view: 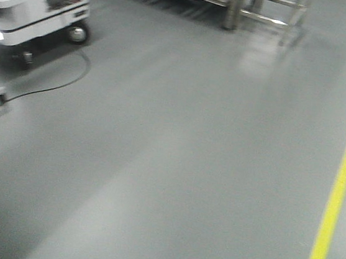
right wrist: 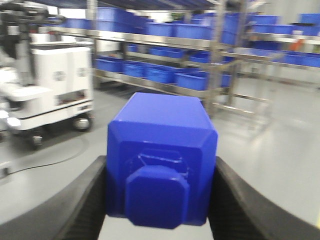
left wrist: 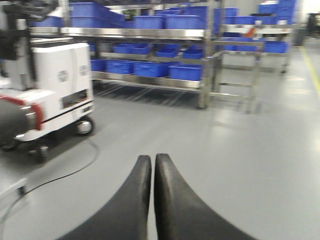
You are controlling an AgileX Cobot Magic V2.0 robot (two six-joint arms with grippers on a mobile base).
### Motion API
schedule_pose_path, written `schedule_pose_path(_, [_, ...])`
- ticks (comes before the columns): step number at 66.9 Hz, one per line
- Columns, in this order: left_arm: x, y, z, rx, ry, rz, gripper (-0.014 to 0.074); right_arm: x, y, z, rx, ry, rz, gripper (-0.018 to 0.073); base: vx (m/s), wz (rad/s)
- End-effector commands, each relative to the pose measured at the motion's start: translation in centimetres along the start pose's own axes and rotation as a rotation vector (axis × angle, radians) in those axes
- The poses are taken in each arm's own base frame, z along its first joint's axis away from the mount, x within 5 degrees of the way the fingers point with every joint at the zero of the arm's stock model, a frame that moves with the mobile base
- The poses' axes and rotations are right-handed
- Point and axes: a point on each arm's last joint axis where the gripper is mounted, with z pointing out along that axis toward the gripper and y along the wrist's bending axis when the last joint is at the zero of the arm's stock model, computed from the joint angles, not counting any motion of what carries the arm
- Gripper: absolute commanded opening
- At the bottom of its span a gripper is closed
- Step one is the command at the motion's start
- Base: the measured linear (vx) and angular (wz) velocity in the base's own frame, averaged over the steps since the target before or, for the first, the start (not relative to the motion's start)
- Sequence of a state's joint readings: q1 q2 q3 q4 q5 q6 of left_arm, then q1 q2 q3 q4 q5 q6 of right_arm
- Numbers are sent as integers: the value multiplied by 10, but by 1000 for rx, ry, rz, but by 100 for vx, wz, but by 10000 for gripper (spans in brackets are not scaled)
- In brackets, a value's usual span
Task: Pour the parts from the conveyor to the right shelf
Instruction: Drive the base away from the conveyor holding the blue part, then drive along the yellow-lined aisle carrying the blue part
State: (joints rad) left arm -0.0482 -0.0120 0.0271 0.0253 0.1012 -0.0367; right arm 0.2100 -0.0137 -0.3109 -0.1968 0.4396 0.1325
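Right claw: the right gripper [right wrist: 160,161] clamps the bright blue plastic block with bevelled corners and a square knob [right wrist: 161,145], with a black finger against each side of it.
Block position: it is held off the grey floor [view: 191,138], with the knob facing the wrist camera.
Left claw: the left gripper [left wrist: 152,160] has its curved black fingers [left wrist: 135,200] pressed together with nothing between them.
Shelf: the shiny stainless steel rack [left wrist: 150,33] with deep blue plastic bins [left wrist: 150,68] stands well ahead of both grippers.
Left side: a white wheeled cart [left wrist: 60,85] stands there, and a black cable [left wrist: 65,176] lies on the floor beside it.
Right side: a yellow floor line [view: 342,180].
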Motion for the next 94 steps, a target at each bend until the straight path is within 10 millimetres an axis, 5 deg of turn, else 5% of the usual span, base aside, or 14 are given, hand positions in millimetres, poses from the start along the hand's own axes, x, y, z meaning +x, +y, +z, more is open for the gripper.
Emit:
schedule_pose_path(1, [-14, -1, -2, 10, -110, -14, -6, -15, 0, -2, 1, -95, -21, -5, -13, -79])
schedule_pose_path(49, [-14, -1, -2, 10, -110, -14, -6, -15, 0, -2, 1, -93, -21, -5, 2, -81])
schedule_pose_path(94, [-14, -1, -2, 10, -110, -14, -6, -15, 0, -2, 1, -93, -21, -5, 18, -29])
